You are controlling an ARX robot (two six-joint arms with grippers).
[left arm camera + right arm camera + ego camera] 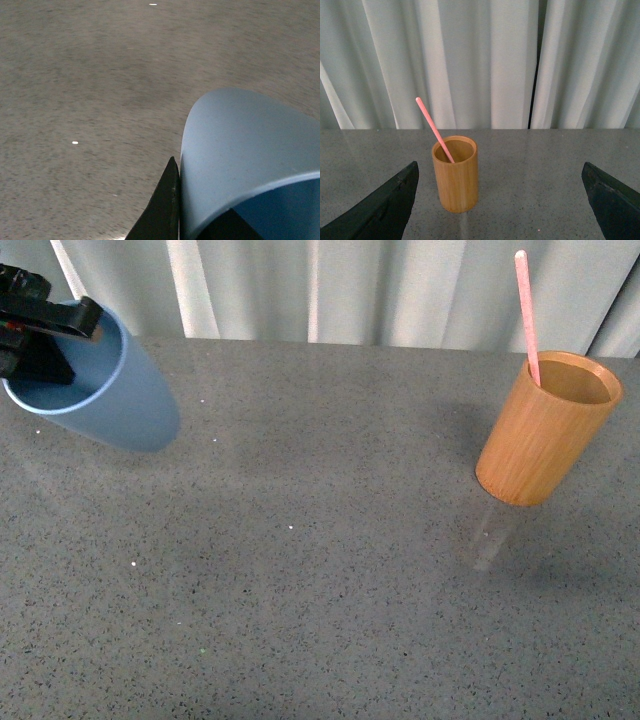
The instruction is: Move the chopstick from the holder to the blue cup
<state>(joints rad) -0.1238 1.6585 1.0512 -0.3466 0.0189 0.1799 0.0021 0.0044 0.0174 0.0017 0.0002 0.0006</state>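
Your left gripper has the wall of the cup between its jaws, one finger inside the rim and one outside, at the far left of the table. Ahead of your right gripper, in line with the gap of its wide-spread jaws, the chopstick holder stands upright on the table. The chopstick stands in it, leaning on the rim's cup side. A curtain hangs behind the table.
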